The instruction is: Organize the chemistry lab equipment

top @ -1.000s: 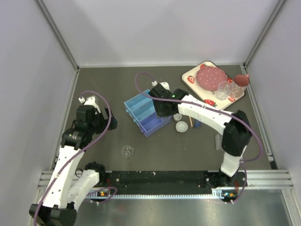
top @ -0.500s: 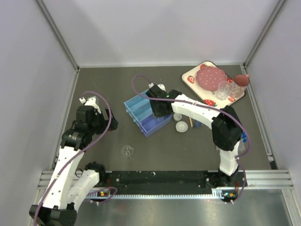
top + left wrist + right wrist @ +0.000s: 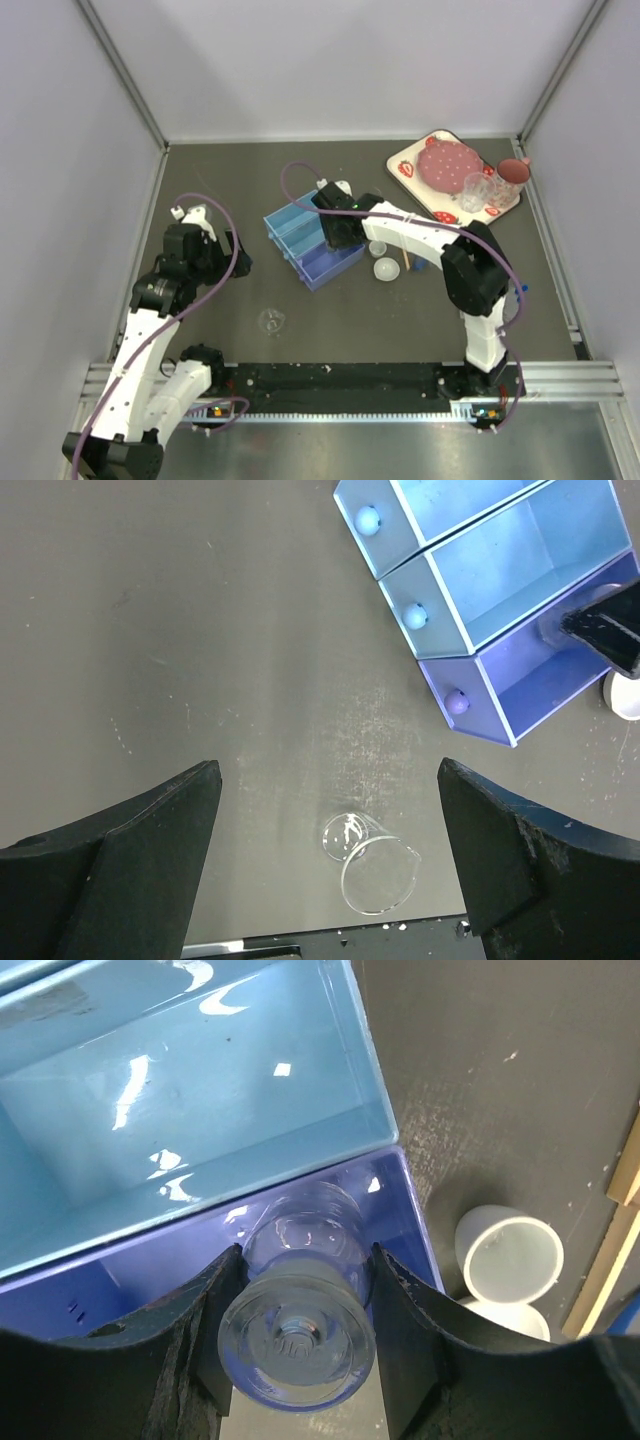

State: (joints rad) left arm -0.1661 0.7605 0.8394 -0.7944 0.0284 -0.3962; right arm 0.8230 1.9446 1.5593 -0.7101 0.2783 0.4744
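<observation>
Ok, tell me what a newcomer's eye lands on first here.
First, the blue three-bin organizer mid-table, where the right tool grips a clear round glass piece at its purple end bin. Next, the strawberry-print tray with a pink plate in the far right corner. Then a clear glass lying tipped near the front edge, below the wide-open left tool.

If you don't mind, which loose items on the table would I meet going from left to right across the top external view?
A clear glass lying on its side → blue three-compartment box → white cups → strawberry-print tray.
</observation>
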